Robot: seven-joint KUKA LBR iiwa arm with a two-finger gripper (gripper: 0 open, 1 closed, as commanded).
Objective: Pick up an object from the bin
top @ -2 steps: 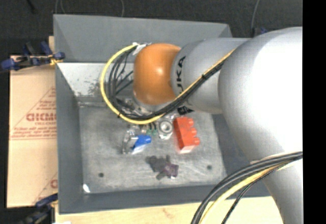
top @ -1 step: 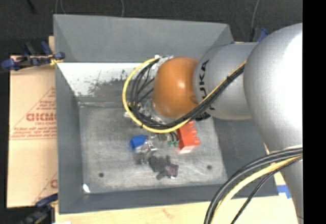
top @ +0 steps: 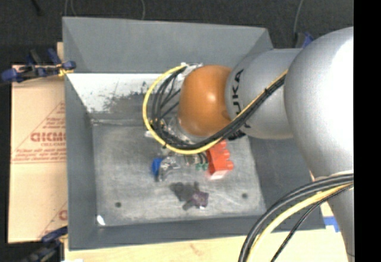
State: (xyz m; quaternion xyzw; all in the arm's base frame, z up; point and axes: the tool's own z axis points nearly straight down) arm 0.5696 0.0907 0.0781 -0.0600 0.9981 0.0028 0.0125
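Gripper (top: 172, 164) is low over the middle of the bin (top: 119, 195) floor, and you can see just its metal tip below the orange wrist cover (top: 202, 100). You can't tell from this angle whether the claw is apart or together: cover and yellow-black cables (top: 156, 113) block the view of it.

Nearest thing is a small blue piece (top: 157, 169), just beside the tip on the side toward the bin's left wall, about mid-floor. You can't tell if they touch.

Around it:
- red block (top: 219, 159), near the tip on the side toward the right wall, its top edge tucked under the arm (top: 268, 100)
- small green bit (top: 202, 165), between the tip and the red block, close against the block
- dark purple, irregular thing (top: 194, 196), lying flat toward the near edge, apart from the tip
- white scrap (top: 100, 219) in the near-left corner, well apart from everything else

Floor along the left wall is bare, scuffed metal.
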